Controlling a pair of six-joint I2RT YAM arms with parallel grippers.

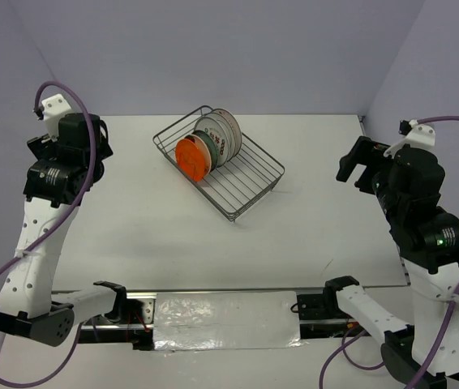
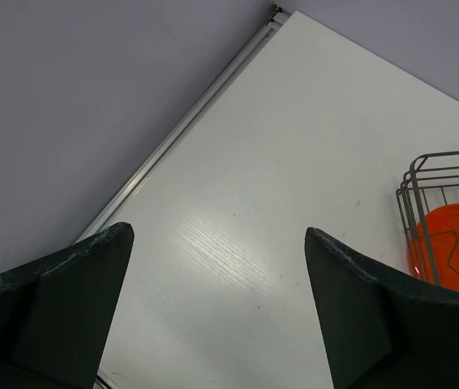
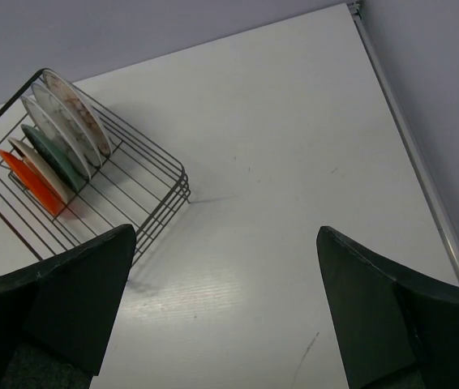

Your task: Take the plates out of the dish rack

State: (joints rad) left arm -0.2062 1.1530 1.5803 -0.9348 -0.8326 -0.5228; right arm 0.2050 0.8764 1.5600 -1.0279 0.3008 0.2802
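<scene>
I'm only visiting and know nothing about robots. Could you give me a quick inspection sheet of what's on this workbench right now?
Surface: white table, bare apart from the rack.
Job's things: dish rack sits angled near the far middle. Several plates stand on edge at one end, the orange-backed plate outermost.
Clutter: nothing seen.
Grippers: left gripper and right gripper are both open, holding nothing, apart from the rack.
Cables: a purple cable loops at each arm.
Surroundings: plain lavender walls.

All views (overhead, wrists) share dish rack (image 1: 244,177).
</scene>
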